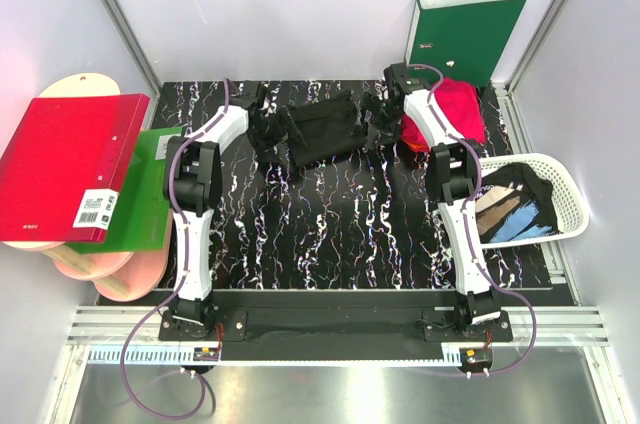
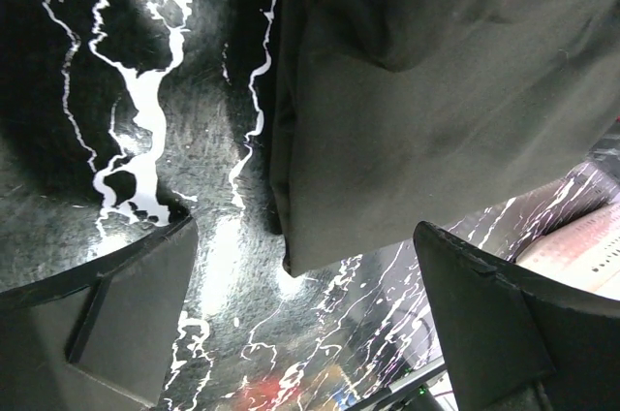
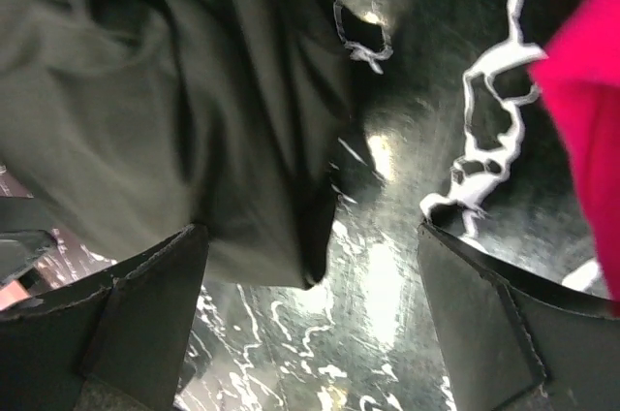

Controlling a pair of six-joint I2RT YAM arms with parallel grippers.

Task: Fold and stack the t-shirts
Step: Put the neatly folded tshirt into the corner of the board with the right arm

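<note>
A black t-shirt (image 1: 322,128) lies folded at the back middle of the black marbled table. My left gripper (image 1: 262,127) is at its left edge, open and empty; in the left wrist view the shirt's corner (image 2: 426,101) hangs between the spread fingers (image 2: 126,324). My right gripper (image 1: 385,109) is at its right edge, open and empty; in the right wrist view the shirt (image 3: 165,101) lies by the left finger (image 3: 126,324). The crimson-pink t-shirt (image 1: 455,109) lies at the back right and shows in the right wrist view (image 3: 586,91). Another black printed t-shirt (image 1: 512,206) sits in the basket.
A white lattice basket (image 1: 565,184) stands at the right edge. A green binder (image 1: 465,32) leans against the back wall. A red binder (image 1: 70,164) lies on a green one (image 1: 145,194) at the left, off the table, over pale round boards (image 1: 95,269).
</note>
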